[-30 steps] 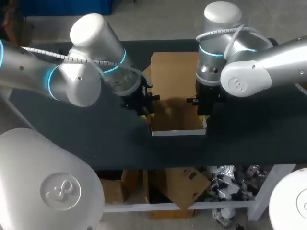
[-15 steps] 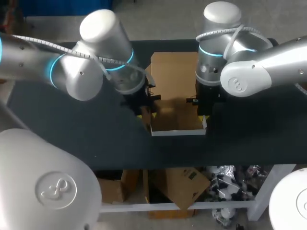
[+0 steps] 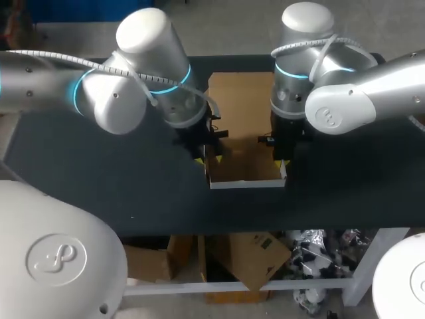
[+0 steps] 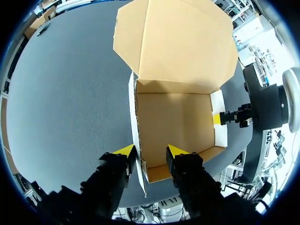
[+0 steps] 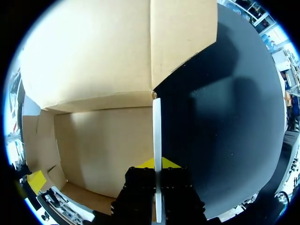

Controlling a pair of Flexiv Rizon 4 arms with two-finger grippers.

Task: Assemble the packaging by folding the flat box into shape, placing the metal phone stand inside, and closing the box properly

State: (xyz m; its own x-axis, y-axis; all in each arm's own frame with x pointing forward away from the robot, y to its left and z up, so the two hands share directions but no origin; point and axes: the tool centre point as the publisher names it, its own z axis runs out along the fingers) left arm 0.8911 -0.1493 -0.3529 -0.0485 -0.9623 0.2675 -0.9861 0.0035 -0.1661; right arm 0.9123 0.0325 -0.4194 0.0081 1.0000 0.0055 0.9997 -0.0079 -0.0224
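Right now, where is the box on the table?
In the head view the box sits in the middle of the table, lid open. The left gripper straddles its left wall and the right gripper pinches its right wall.

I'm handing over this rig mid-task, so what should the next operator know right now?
Left end effector: open, straddling the left wall of the box, one finger inside and one outside.
Right end effector: shut on the box's right wall.
Box: on the table, walls up, nothing inside, lid open behind it.
Done: flat box folded into a tray.
Left: put in the phone stand, which is not in any view, then close the lid.
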